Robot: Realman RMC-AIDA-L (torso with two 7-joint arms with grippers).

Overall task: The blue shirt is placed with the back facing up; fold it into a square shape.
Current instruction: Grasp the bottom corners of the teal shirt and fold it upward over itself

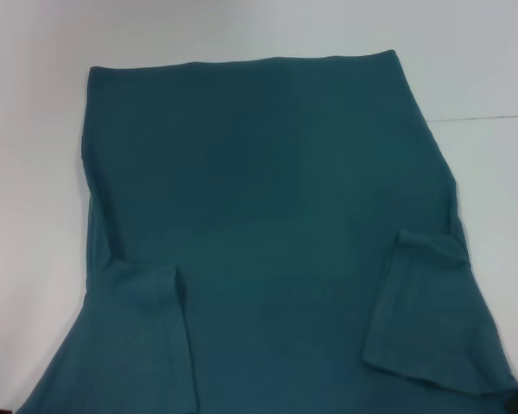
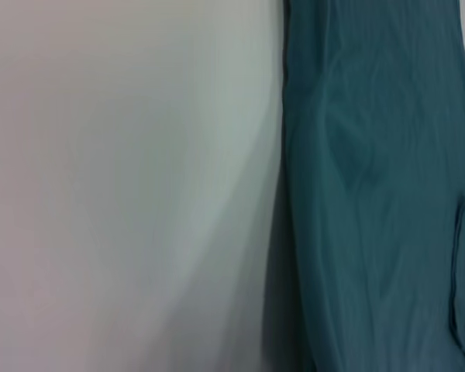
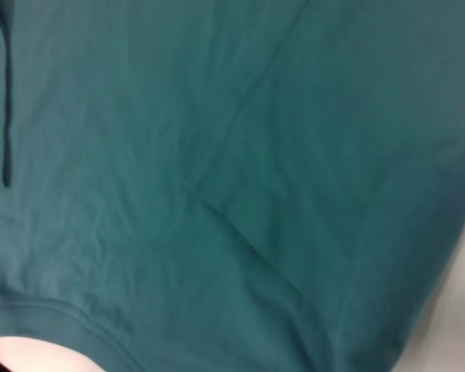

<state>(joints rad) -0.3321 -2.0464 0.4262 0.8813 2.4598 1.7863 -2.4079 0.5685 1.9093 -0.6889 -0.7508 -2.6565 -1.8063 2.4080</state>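
A flat, matte white table surface point(image 1: 34, 172) carries the load. One item lies directly on it: a large dark teal-blue short-sleeved shirt of soft fabric point(image 1: 268, 190), spread flat. Its straight hem edge lies at the far side. Both sleeves are folded inward onto the body panel, one at each near side. Bare surface shows to the left, right and beyond the far edge.
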